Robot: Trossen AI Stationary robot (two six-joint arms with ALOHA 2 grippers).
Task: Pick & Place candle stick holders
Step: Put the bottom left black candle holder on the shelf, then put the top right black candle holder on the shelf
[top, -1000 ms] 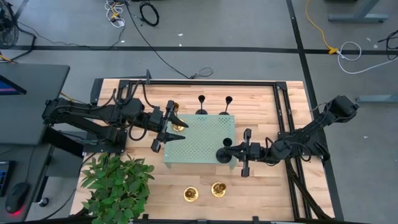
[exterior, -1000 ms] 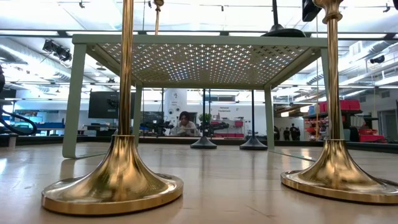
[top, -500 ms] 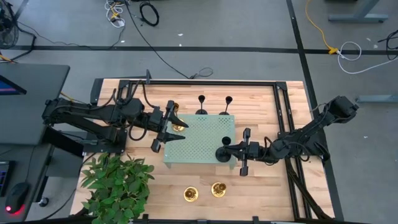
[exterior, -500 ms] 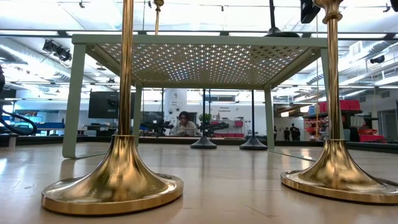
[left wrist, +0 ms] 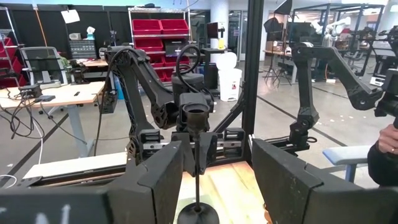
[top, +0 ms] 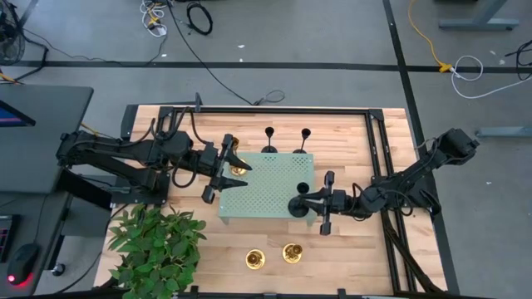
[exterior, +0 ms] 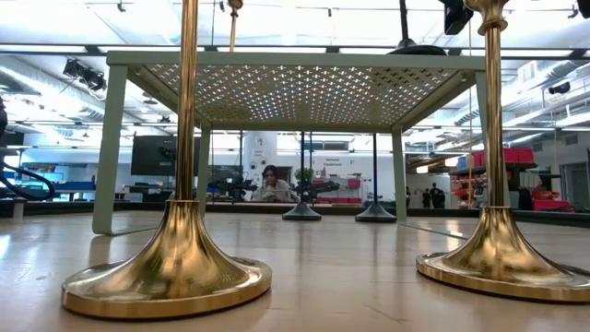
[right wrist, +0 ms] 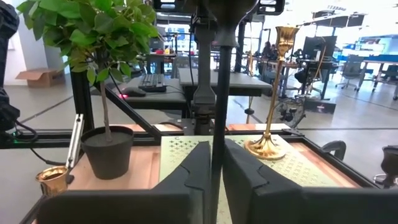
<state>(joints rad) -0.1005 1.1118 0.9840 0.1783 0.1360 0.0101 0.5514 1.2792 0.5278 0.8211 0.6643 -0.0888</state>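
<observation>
Your right gripper (top: 306, 202) is opening around the matte black metal candle holder's (right wrist: 217, 124) thin stem on the pale green perforated tray (top: 258, 195) (top-heavy, likely slippery); the left gripper (top: 235, 172) hangs open.

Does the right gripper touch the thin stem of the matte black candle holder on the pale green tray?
Cannot tell. In the right wrist view the right gripper closely flanks the black candle holder's stem, with no plain gap.

This is a robotics lab in an open industrial hall. Past the left gripper (left wrist: 216, 171) stand shelves of red bins (left wrist: 159, 28), a desk (left wrist: 46, 92) with cables, an office chair (left wrist: 45, 62) and another robot arm (left wrist: 323, 68). The concrete floor (top: 316, 41) carries taped lines and loose cables (top: 198, 15). Ceiling lights and more workstations fill the background.
</observation>
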